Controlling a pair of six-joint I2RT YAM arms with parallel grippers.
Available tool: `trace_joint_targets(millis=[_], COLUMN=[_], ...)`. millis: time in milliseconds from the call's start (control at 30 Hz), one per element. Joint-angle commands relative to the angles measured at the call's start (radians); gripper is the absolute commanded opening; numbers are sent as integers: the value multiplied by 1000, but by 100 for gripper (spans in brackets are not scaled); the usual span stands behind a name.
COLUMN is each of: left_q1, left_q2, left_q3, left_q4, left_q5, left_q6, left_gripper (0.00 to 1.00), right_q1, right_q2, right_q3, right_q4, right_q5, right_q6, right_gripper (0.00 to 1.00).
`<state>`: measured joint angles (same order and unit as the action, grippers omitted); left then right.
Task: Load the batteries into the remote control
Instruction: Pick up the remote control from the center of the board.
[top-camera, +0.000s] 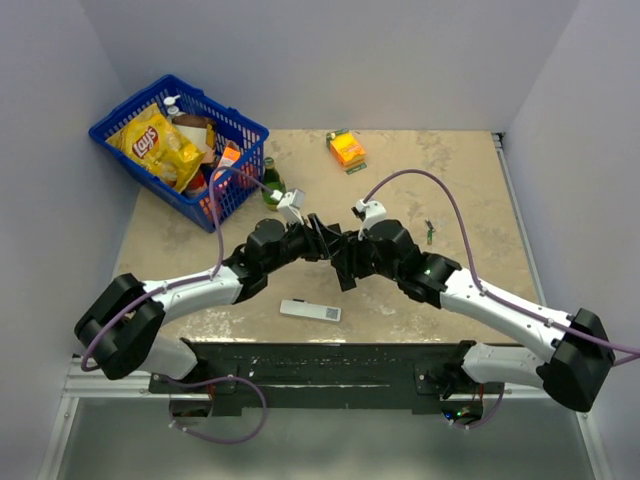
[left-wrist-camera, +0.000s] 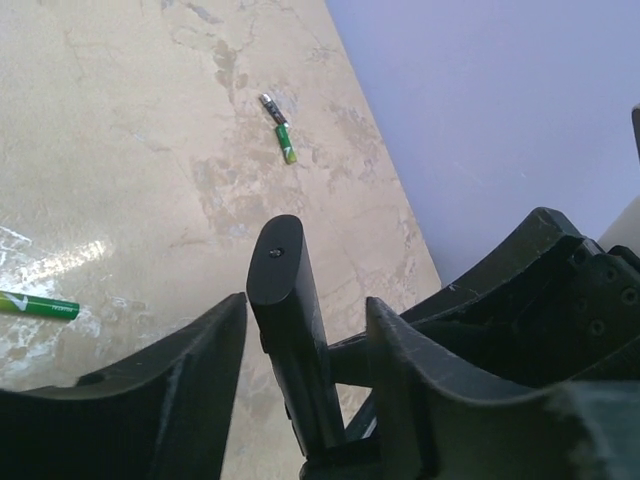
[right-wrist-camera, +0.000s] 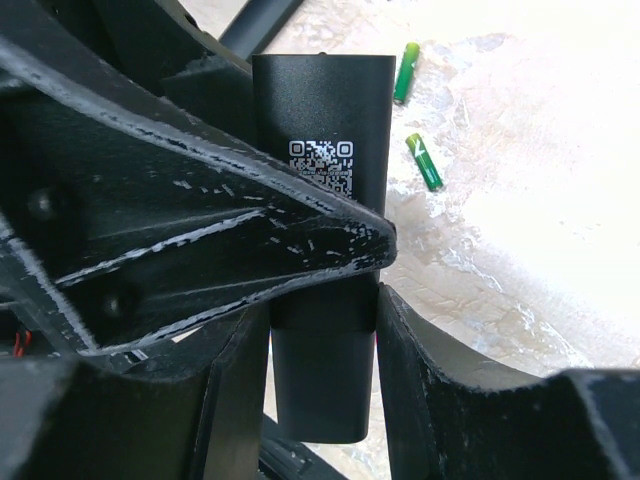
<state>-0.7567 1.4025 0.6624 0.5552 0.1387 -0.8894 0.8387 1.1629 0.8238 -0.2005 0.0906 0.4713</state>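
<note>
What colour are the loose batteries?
Green batteries, best seen in the right wrist view.

— What's in the middle?
— The left gripper (top-camera: 322, 238) and right gripper (top-camera: 356, 250) meet over the table (top-camera: 470, 180), close around the black remote (top-camera: 347, 272). From above I can't tell how the jaws stand.
— And around them?
— A blue basket (top-camera: 240, 176) sits at the far left with a yellow chip bag (top-camera: 160, 145) in it, and a green bottle (top-camera: 270, 186) just beside it. There's an orange box (top-camera: 346, 148) at the back, a white remote (top-camera: 310, 311) near the bases, and batteries (top-camera: 428, 232) right of the grippers
</note>
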Motion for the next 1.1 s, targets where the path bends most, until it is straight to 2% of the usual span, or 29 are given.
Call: trace_joint_targets(millis=[0,67,133,233,333,367,467,567,667,767,867,1000,1067], left_q1=[-36,-38,-38,-36,-36,-35,-7,72,195,262,263,264,269], left_q2=[10,13,13,-3,-45,-59,-126,-201,-281,-356,-430,-500,-522], left_q3=[46,52,62,74,103,114,173,183,171,167,152,48,11], left_q4=[45,45,43,43,20,-24,-104,-129,-114,-109,-120,-20,-8], left_q5=[13,18,21,38,65,61,58,114,209,265,266,242,226], left_q6=[18,26,32,49,98,139,208,225,184,194,230,237,250], left_gripper=[47,43,34,19,10,9,5,2,2,2,2,5,5], right_q1=[7,8,10,10,8,8,10,10,10,10,10,11,10], right_q2=[-34,-38,-42,-58,-86,-97,-149,-215,-279,-313,-273,-168,-99], right_q3=[5,0,-8,-17,-25,-31,-55,-75,-116,-169,-213,-241,-238], right_q4=[124,130,138,130,128,137,170,196,301,421,564,810,863], right_q5=[21,20,17,18,5,-8,-41,-49,-54,-63,-110,-195,-216], right_q6=[39,40,46,73,114,124,177,219,250,279,308,369,380], right_gripper=[5,5,5,12,43,61,84,97,98,98,98,98,98])
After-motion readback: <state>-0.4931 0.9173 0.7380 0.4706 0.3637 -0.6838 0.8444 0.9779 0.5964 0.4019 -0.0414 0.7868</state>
